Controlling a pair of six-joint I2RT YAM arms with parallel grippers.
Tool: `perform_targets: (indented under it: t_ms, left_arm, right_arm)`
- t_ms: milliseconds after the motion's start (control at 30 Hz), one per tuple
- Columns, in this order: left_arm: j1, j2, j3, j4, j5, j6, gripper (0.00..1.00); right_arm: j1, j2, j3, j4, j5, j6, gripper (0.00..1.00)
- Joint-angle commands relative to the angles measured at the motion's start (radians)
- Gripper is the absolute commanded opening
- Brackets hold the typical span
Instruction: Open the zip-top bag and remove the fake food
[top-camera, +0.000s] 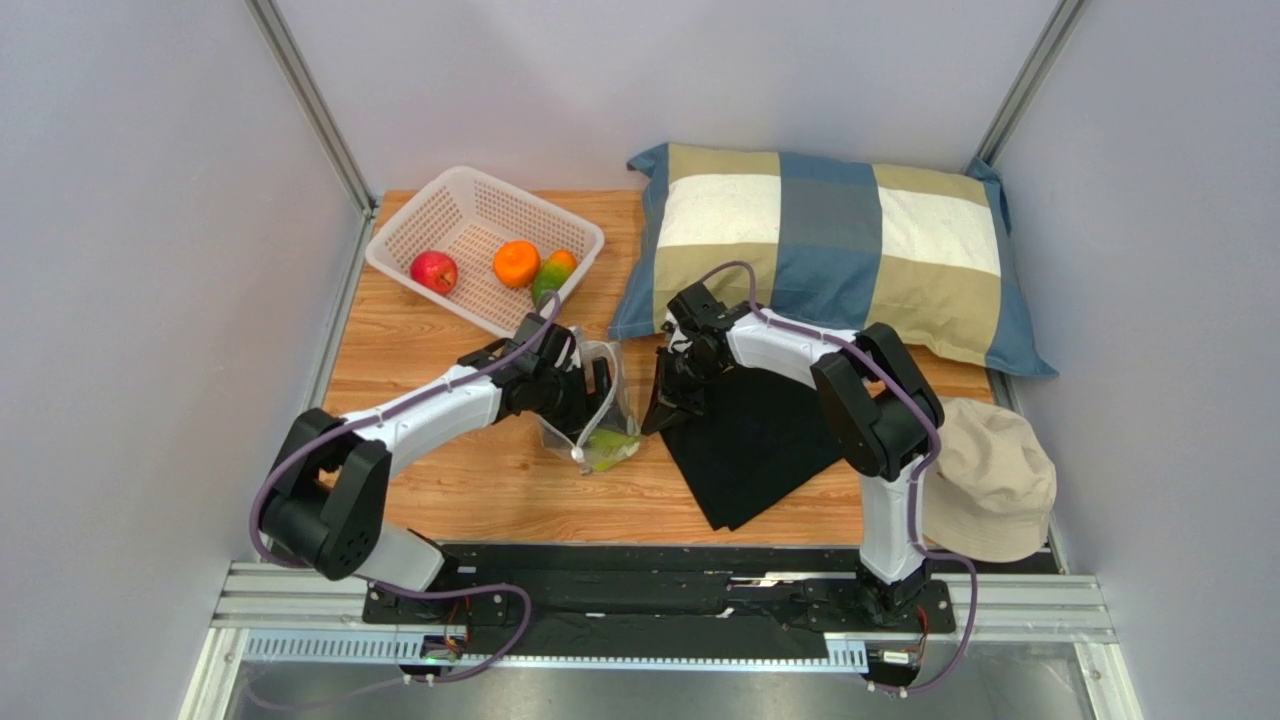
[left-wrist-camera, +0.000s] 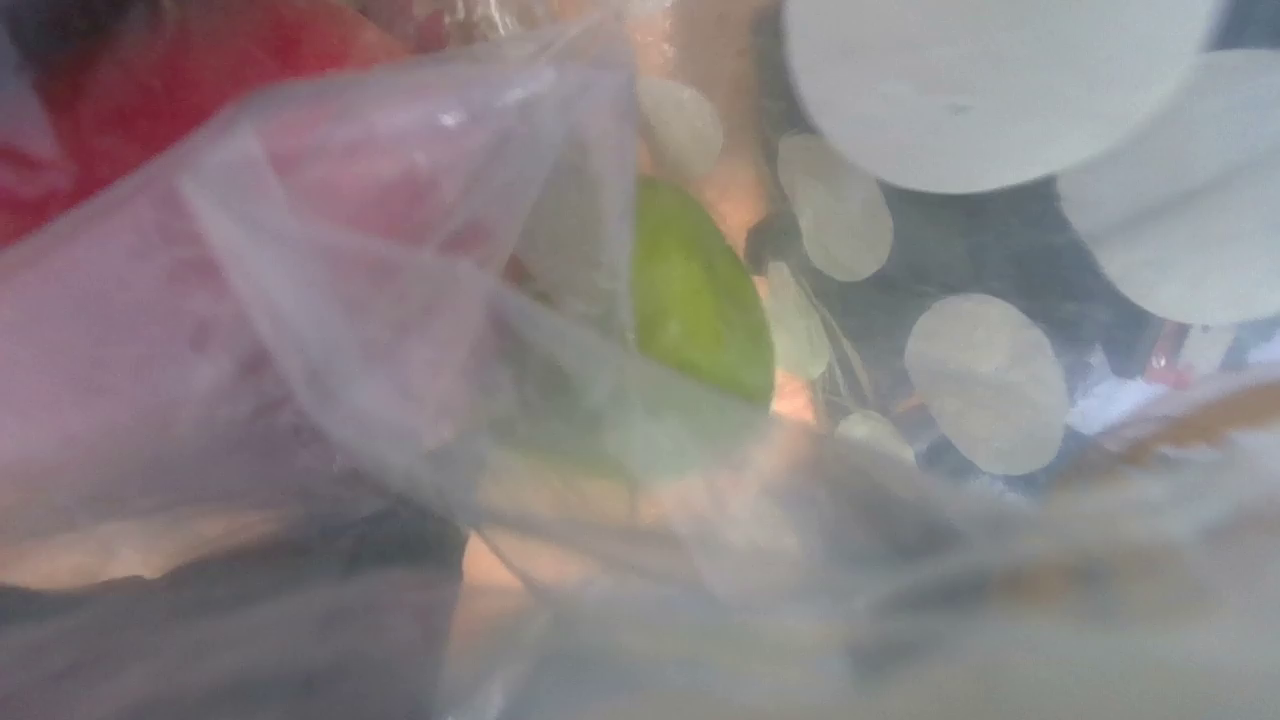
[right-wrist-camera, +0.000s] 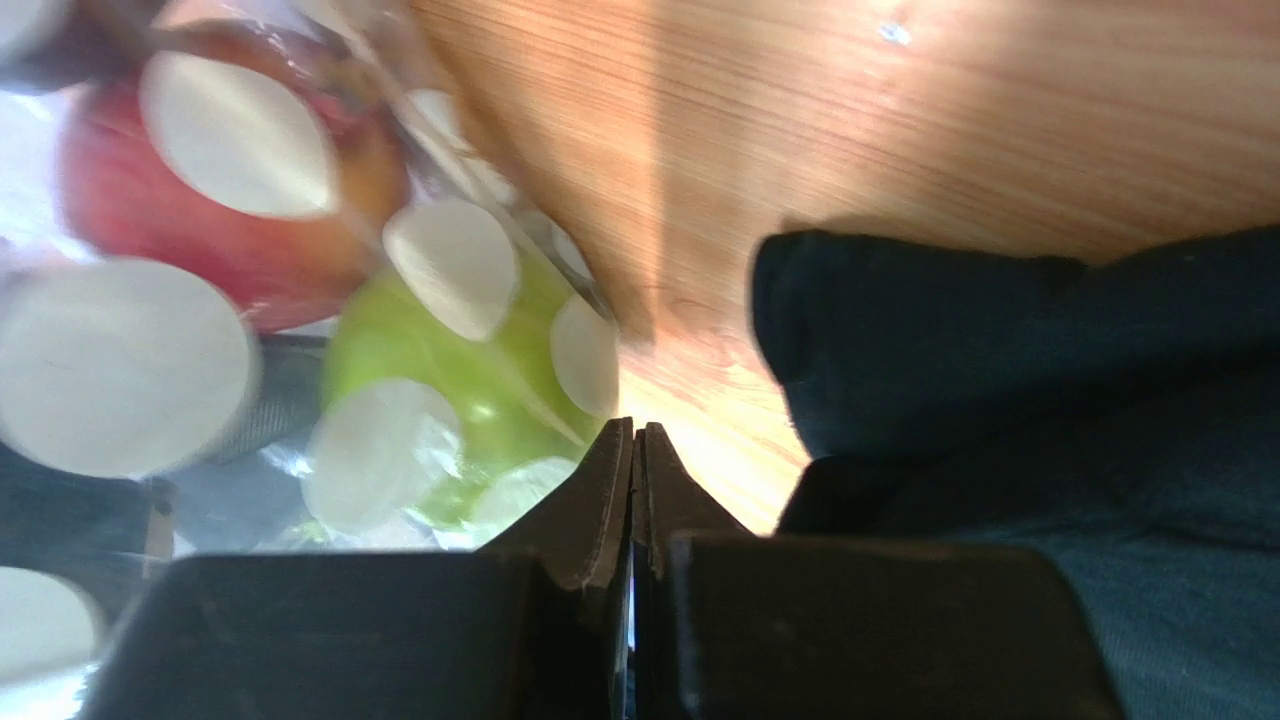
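A top camera looked down from above and behind the arm bases (top-camera: 398, 563), taking in the whole worktop (top-camera: 451, 503). Both wrist cameras sat very close to the zip-top bag (top-camera: 601, 413), facing it from opposite sides and sharing its green fruit (right-wrist-camera: 436, 375).

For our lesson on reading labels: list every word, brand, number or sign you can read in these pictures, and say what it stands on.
No readable text anywhere.
The zip-top bag has only plain white dots, no lettering.
The basket, pillow, hat and black cloth show no print or label.
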Motion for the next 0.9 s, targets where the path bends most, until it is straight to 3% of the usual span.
perform_targets:
  t_ms: [0, 233, 433, 700, 733, 867]
  left_arm:
    - [-0.018, -0.08, -0.006, 0.013, -0.064, -0.013, 0.86]
    - [-0.022, 0.068, 0.063, -0.044, -0.131, 0.01, 0.88]
    - [-0.025, 0.137, 0.092, -0.027, -0.163, 0.024, 0.79]
    - [-0.031, 0.263, 0.1, -0.003, -0.168, 0.05, 0.76]
    - [-0.031, 0.28, 0.092, 0.008, -0.173, 0.055, 0.73]
    - [-0.031, 0.288, 0.077, 0.043, -0.168, 0.082, 0.32]
  right_arm:
    - [-0.008, 0.006, 0.101, -0.029, 0.029, -0.082, 0.0]
    - [-0.006, 0.061, 0.153, -0.033, -0.028, -0.081, 0.0]
    - [-0.005, 0.078, 0.116, 0.015, -0.074, -0.04, 0.0]
    - [0.023, 0.088, 0.102, 0.079, -0.111, 0.014, 0.0]
    - [0.021, 0.083, 0.102, 0.07, -0.106, 0.008, 0.0]
    - [0.003, 0.037, 0.098, 0.001, -0.067, -0.044, 0.0]
